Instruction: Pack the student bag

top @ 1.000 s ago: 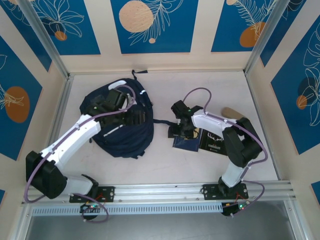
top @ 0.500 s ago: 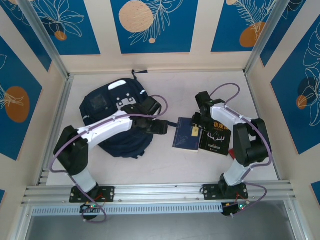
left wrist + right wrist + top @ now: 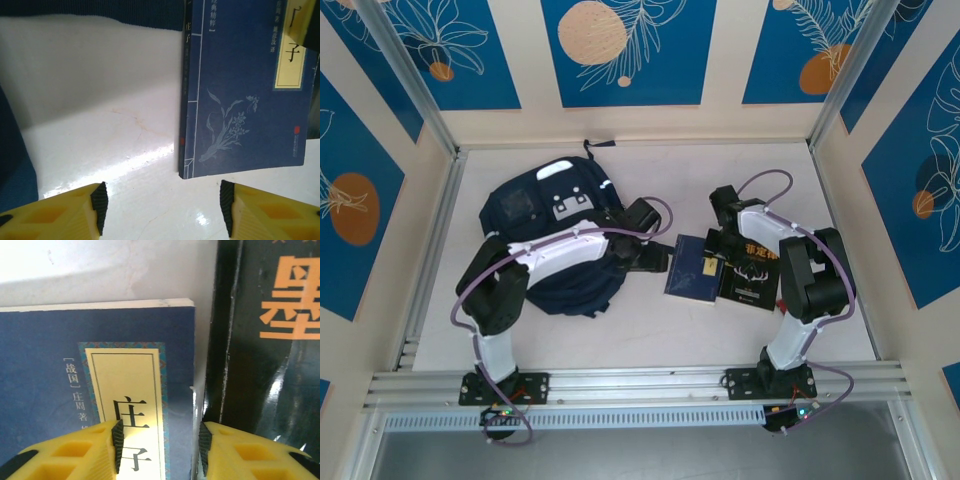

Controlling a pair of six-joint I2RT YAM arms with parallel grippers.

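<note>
Student bag [image 3: 525,215] no longer under left claw [image 3: 665,258], now beside blue book [image 3: 696,268].

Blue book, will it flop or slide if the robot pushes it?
It would probably slide: the blue book lies flat on a shiny table. It looks thin and soft-covered, so it may bend if lifted by one edge. Flat as it is, it shouldn't roll or tip.

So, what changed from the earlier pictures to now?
The left tool swung off the student bag, rightward to the blue book's left edge. The right tool shifted from that book's left side to the seam beside the black book. Nothing gripped; bag and books stayed put.
</note>
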